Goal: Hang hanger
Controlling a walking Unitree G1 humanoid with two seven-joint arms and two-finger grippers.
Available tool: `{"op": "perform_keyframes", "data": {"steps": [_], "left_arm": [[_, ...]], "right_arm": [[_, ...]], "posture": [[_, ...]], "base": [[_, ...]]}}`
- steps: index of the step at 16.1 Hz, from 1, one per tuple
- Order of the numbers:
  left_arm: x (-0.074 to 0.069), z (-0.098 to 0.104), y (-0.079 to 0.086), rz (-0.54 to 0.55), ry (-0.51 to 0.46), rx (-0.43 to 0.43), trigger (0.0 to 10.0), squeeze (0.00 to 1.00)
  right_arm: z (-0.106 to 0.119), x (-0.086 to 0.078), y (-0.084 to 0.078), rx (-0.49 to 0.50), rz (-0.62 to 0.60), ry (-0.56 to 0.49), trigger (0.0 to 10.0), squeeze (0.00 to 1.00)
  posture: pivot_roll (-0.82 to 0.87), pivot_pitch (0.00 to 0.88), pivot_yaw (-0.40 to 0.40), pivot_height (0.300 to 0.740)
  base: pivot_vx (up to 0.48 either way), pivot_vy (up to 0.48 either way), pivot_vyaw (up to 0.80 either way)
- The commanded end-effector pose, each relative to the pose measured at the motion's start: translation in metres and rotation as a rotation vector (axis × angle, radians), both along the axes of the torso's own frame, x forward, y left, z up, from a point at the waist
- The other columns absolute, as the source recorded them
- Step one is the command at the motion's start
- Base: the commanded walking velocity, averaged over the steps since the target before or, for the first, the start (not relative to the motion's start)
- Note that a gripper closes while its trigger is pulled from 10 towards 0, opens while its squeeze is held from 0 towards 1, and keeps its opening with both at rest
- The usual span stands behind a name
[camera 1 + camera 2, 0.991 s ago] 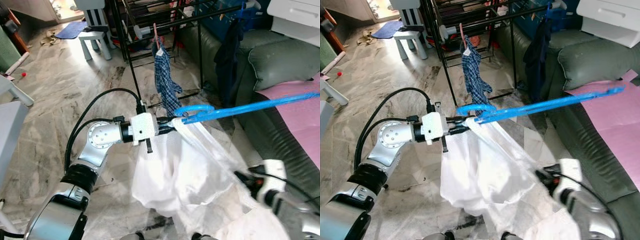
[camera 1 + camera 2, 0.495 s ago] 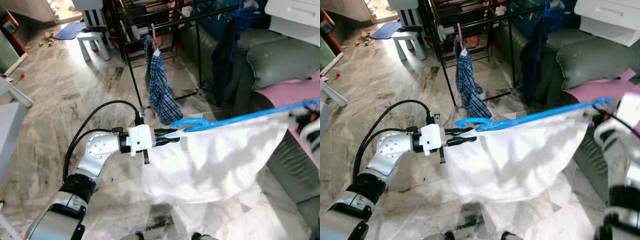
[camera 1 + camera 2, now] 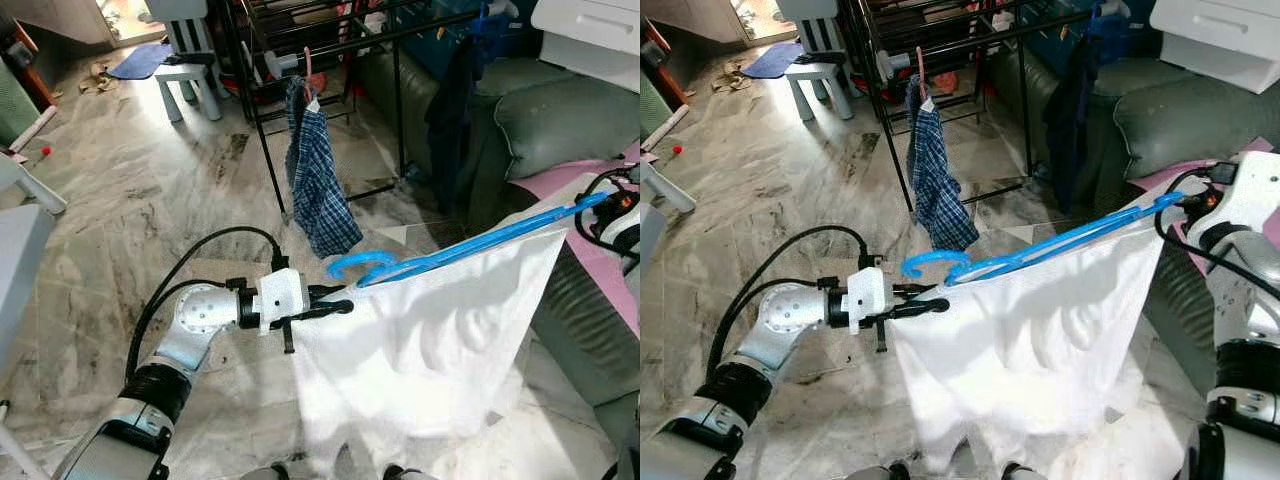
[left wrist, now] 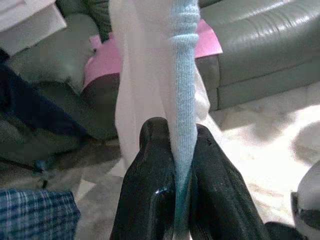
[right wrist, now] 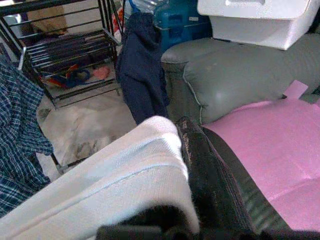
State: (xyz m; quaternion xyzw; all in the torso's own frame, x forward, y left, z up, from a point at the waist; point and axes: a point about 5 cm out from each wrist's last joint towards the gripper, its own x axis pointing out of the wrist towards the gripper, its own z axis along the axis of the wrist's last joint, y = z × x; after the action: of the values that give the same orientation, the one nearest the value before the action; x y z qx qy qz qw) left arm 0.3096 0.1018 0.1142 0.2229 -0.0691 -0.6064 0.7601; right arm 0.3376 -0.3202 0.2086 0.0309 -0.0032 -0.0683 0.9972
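Hanger (image 3: 470, 250) not yet hung — it is held in the air between both arms, a white cloth (image 3: 430, 350) draped from it and spread wide, hem near the floor (image 3: 120, 220).

Left gripper (image 3: 340, 300): jaws clamped on the cloth just below the hook (image 3: 362, 264); the left wrist view shows only the cloth pinched between the black fingers (image 4: 150, 190). Right gripper (image 3: 1190, 200) at the far tip of the hanger; in the right wrist view the cloth's edge lies against its finger, so the jaws look clamped on it.

Left to do, by judgement: carry the hanger forward and hook it over a rack bar.

Beyond — a plaid garment (image 3: 315, 180) hangs from the black rack (image 3: 330, 45), directly in the path. Dark clothing (image 3: 455, 110) hangs further right. Sofa (image 3: 560, 120) with a pink sheet (image 5: 265, 150) crowds the right side. A stool (image 3: 190, 70) stands far left.
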Motion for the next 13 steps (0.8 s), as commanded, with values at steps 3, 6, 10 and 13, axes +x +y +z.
{"op": "perform_keyframes", "data": {"steps": [3, 6, 10, 13], "left_arm": [[0.008, -0.012, 0.020, 0.178, 0.118, -0.070, 0.0, 0.00], [0.021, -0.004, 0.027, 0.318, 0.182, -0.218, 0.0, 0.00], [0.010, -0.010, 0.020, 0.193, 0.192, -0.153, 0.0, 0.00], [-0.002, -0.013, 0.012, 0.046, 0.265, -0.123, 0.0, 0.00]], "right_arm": [[0.020, -0.005, 0.004, -0.041, 0.050, -0.123, 0.0, 0.00], [0.013, -0.009, 0.018, -0.110, 0.176, -0.124, 0.0, 0.00], [0.020, -0.007, 0.013, -0.131, 0.113, -0.152, 0.0, 0.00], [0.026, 0.000, 0.008, -0.134, 0.070, -0.172, 0.0, 0.00]], "posture": [[-0.12, 0.132, 0.081, 0.740], [-0.12, 0.131, 0.079, 0.740], [-0.12, 0.128, 0.076, 0.740], [-0.12, 0.124, 0.075, 0.740]], "base": [[0.000, 0.000, 0.00], [0.000, 0.000, 0.00], [0.000, 0.000, 0.00], [0.000, 0.000, 0.00]]}}
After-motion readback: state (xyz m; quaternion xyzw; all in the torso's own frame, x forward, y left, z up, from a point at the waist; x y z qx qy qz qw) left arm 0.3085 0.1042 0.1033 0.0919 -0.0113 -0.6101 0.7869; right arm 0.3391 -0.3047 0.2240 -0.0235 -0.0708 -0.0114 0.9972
